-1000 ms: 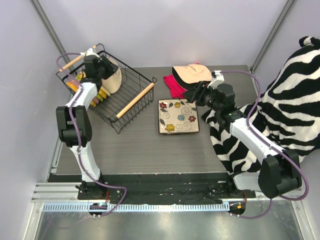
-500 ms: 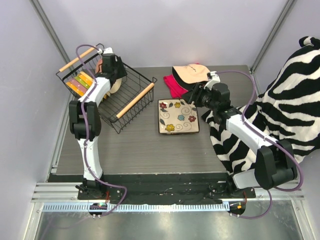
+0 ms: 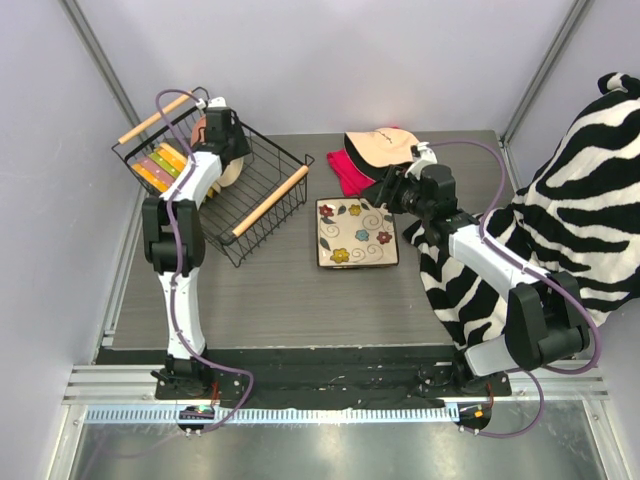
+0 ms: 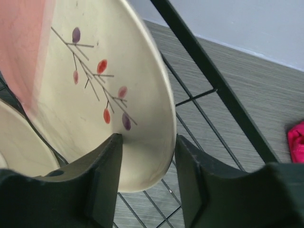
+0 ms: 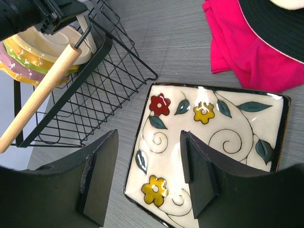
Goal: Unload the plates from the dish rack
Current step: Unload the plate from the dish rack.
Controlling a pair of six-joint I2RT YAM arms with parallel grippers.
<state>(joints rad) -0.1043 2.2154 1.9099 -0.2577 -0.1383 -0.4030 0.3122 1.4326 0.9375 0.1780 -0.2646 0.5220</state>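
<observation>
Reaching into the dish rack point(image 3: 215, 190), the left fingers point(image 4: 147, 178) straddled the lower rim of a cream plate point(image 4: 107, 102) standing inside it, not visibly clamped. Beside the rack, the square flowered plate point(image 5: 209, 147) lay flat on the surface point(image 3: 290, 300), with the right fingers point(image 5: 149, 178) spread open and empty above it.

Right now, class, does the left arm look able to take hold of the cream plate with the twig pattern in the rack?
Probably yes: the left gripper is open, its fingers either side of the cream plate's lower rim inside the dish rack, with nothing between.
</observation>
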